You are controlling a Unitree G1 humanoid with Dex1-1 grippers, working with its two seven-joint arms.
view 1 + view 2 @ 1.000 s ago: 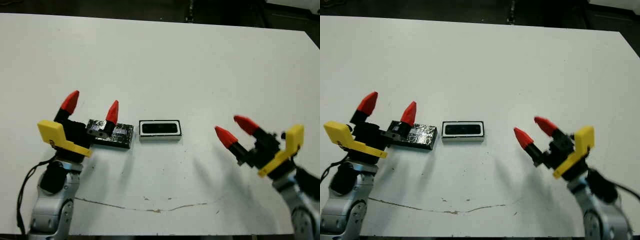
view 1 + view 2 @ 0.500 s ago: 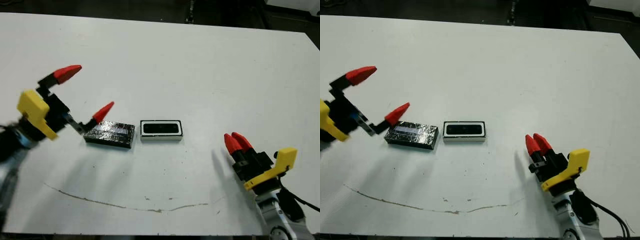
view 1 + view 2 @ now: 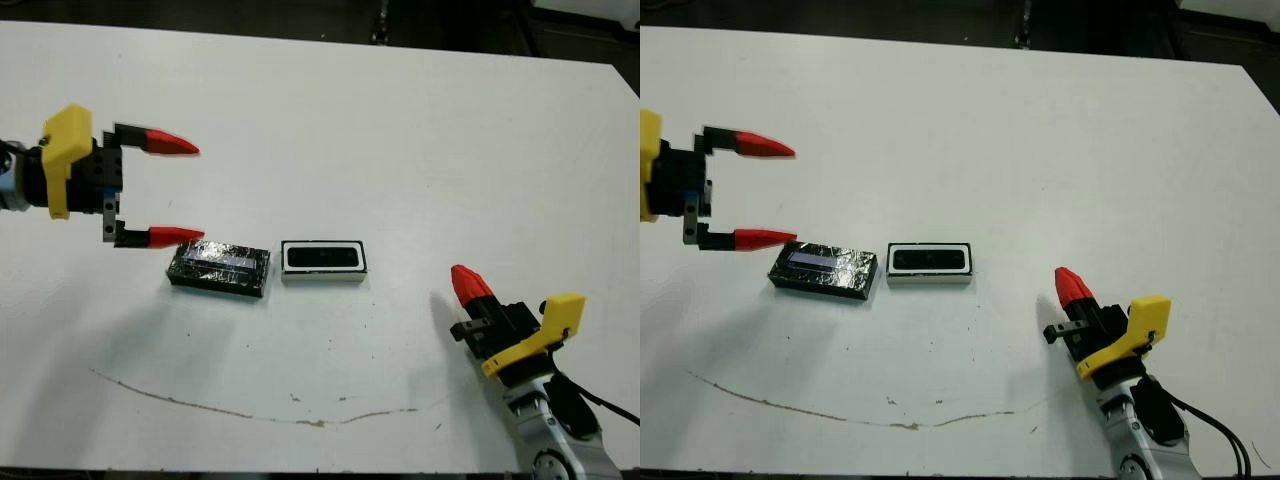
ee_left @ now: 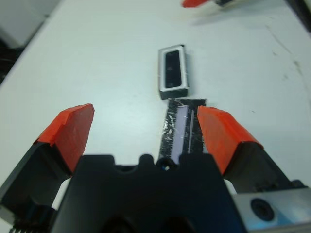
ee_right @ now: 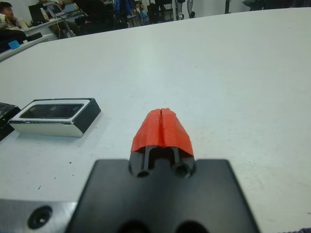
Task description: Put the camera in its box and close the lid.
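On the white surface (image 3: 400, 120) I see the small white rectangular box (image 3: 322, 260) with thick walls near the middle, and the small black oblong camera (image 3: 322, 257) lies inside it, its dark face up. Just beside the box, on my left side, rests the flat black speckled lid (image 3: 219, 267) with its pale lengthwise stripe; the two sit end to end with a thin gap of white between them, so the box stands uncovered. My left end effector (image 3: 175, 191) hangs over the surface at the far left, its two red-tipped fingers spread wide and pointing toward the middle; the nearer fingertip (image 3: 176, 235) sits just beside the lid's outer end, and I cannot tell whether it touches. In the left wrist view the lid (image 4: 182, 128) shows partly between the spread fingers, close to one of them, with the box (image 4: 173, 72) beyond it. My right end effector (image 3: 470, 284) is low at the near right, well apart from the box, its red fingers pressed together and holding nothing
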